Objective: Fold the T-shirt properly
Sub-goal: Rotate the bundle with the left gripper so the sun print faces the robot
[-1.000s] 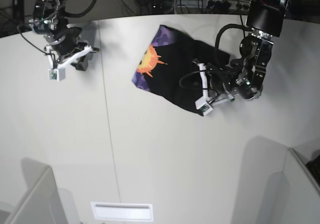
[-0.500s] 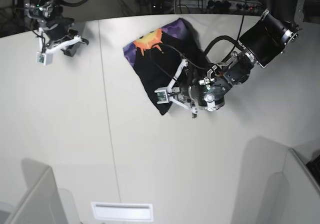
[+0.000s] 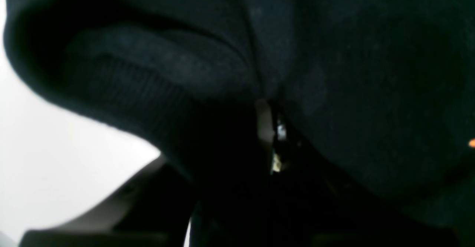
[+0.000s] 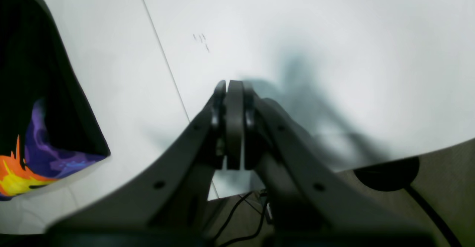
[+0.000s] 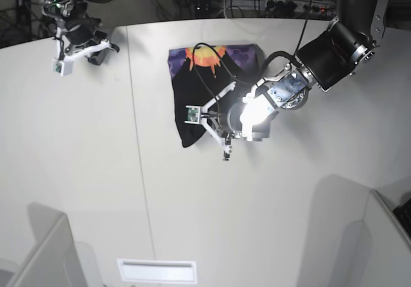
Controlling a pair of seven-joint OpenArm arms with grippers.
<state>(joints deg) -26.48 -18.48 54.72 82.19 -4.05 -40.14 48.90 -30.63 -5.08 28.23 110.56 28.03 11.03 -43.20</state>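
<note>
The black T-shirt (image 5: 192,88) lies bunched on the white table (image 5: 77,171), its orange sun and purple print (image 5: 207,56) at the far end. My left gripper (image 5: 202,123) sits at the shirt's near end, shut on a fold of it. In the left wrist view, black T-shirt cloth (image 3: 334,72) fills the frame and drapes over the left gripper (image 3: 271,128), hiding most of it. My right gripper (image 5: 64,59) hovers at the table's far left corner, shut and empty. The right wrist view shows the right gripper (image 4: 233,89) with its jaws pressed together and the T-shirt (image 4: 33,72) off to its left.
A thin seam (image 5: 138,139) runs down the table to the left of the shirt. A white slot (image 5: 157,271) lies at the near edge, with grey partitions at both near corners (image 5: 38,255). Cables and equipment (image 5: 257,1) crowd the space behind the far edge.
My left arm has dragged the T-shirt leftward and turned it, so the print now lies along the far end. My right gripper has drawn back toward the far left corner, still shut.
</note>
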